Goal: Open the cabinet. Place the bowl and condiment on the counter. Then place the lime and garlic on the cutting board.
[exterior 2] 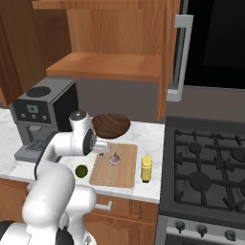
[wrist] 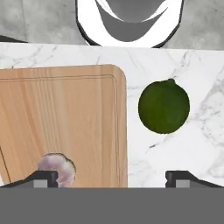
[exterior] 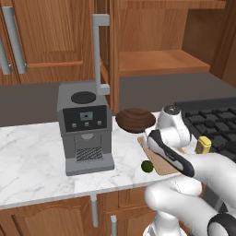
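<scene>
Garlic (exterior 2: 115, 158) on cutting board (exterior 2: 115, 176); lime (exterior 2: 82, 171) beside board (on counter (exterior: 32, 156)).

The gripper (wrist: 112, 177) hangs low over the counter (wrist: 175, 148) with its fingertips spread wide. Between them lie the cutting board's (wrist: 65, 118) right edge and bare marble. The garlic (wrist: 57, 168) sits on the board just beside one fingertip. The lime (wrist: 164, 106) rests on the marble ahead of the other fingertip, just off the board, with open marble around it. In the right base view, the bowl (exterior 2: 111, 125) sits behind the board, and the condiment (exterior 2: 146, 168) stands just to the right of the board.
</scene>
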Motion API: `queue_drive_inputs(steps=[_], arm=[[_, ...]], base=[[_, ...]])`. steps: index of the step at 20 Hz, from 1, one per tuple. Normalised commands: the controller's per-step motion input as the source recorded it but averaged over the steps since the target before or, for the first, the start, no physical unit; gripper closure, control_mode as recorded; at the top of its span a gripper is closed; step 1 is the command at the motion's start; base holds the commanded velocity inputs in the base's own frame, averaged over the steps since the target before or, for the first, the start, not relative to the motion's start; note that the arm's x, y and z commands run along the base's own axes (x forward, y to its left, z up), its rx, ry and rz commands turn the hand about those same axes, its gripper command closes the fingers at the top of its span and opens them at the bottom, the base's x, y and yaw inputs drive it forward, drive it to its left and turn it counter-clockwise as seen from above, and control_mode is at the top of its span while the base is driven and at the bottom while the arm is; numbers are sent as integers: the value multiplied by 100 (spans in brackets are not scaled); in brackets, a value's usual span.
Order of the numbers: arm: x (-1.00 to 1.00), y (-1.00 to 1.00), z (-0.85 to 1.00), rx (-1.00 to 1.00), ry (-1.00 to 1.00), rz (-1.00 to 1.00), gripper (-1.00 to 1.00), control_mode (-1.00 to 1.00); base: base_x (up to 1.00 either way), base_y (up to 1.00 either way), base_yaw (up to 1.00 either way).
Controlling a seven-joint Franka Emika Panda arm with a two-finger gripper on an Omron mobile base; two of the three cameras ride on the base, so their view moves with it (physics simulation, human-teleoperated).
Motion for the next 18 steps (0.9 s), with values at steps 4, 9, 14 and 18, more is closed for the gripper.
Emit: queue_drive_inputs(steps=[4,9,14,18], arm=[[-79,71,1,0,0,2,-100,-100],[-23,7,-1,0,0,0,-100,-100],[0,0,-26,0,0,0,-100,-100],[-5,4,-49,2,0,0,-100,-100]], base=[[0,0,0],[0,0,0],[0,0,0],[0,0,0]])
